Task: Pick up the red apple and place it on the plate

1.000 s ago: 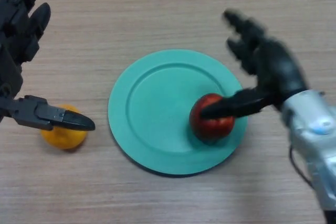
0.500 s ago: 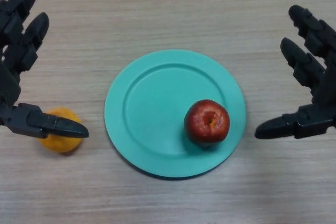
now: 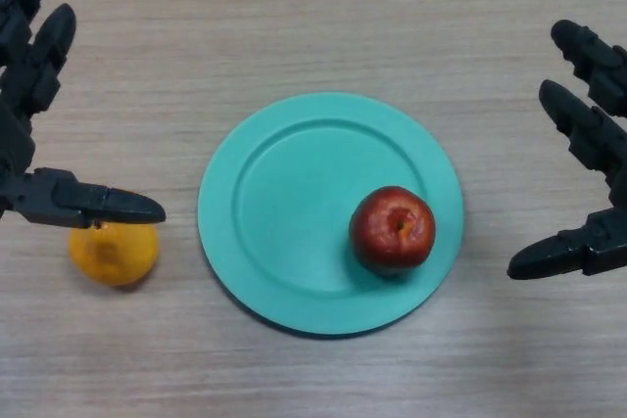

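Right hand [image 3: 598,183] hovered at the table's right edge, fingers spread and empty, well clear of the red apple [image 3: 393,228], which sat on the teal plate [image 3: 284,193] (right of centre). Left hand [image 3: 29,124] hung spread above an orange [image 3: 113,252], idle, so the placing looked done.

The red apple [image 3: 393,228] sits on the plate [image 3: 294,203], upright, its stem dimple facing up and showing a small yellowish patch around the hollow. Its skin is deep red and glossy, with darker shading on its left and near sides. It rests on the right part of the plate, a little toward the near side, partly on the flat inner well and partly over the raised rim band. The plate is round and turquoise, with a broad rim and a shallow centre, lying flat on the wooden table [image 3: 323,17] about midway between left and right.
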`<action>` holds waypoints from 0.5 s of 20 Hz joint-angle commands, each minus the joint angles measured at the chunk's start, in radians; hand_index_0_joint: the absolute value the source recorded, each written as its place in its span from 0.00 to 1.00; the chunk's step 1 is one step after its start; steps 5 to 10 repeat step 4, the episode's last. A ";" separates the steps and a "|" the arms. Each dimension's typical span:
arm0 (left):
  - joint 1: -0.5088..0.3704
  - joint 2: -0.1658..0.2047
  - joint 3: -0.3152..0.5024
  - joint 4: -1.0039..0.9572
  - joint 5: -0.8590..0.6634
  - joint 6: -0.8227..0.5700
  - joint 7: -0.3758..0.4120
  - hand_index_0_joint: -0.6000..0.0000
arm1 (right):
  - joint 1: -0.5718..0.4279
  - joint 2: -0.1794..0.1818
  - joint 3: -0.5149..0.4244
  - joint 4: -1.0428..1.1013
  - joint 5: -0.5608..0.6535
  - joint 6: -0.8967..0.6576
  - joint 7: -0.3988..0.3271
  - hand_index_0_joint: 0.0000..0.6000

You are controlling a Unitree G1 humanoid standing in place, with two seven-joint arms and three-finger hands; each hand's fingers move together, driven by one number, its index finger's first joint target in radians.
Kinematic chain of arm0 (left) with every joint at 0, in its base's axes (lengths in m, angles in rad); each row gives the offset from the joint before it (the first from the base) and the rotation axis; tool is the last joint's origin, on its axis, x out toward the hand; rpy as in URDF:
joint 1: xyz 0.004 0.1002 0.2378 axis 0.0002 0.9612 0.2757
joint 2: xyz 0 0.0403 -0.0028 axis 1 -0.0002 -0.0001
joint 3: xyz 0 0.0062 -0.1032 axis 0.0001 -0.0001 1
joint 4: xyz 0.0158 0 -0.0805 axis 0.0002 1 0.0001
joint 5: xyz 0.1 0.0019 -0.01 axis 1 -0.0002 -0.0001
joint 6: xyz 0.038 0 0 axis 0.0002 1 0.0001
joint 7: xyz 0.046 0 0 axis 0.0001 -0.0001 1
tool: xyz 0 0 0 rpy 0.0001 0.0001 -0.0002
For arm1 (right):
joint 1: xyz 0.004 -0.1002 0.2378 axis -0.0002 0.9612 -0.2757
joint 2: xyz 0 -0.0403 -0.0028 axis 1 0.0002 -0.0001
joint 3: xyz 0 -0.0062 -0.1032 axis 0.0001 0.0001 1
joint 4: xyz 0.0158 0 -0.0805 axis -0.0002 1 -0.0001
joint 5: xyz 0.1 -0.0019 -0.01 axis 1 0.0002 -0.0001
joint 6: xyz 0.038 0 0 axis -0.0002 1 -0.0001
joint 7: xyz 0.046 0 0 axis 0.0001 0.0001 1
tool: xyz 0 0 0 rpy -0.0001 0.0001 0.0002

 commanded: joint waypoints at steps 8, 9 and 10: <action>-0.058 0.051 0.025 -0.037 0.036 -0.135 0.054 1.00 | -0.042 -0.044 -0.052 -0.026 0.009 -0.179 0.022 0.00; -0.058 0.051 0.025 -0.037 0.036 -0.135 0.054 1.00 | -0.042 -0.044 -0.052 -0.026 0.009 -0.179 0.022 0.00; -0.058 0.051 0.025 -0.037 0.036 -0.135 0.054 1.00 | -0.042 -0.044 -0.052 -0.026 0.009 -0.179 0.022 0.00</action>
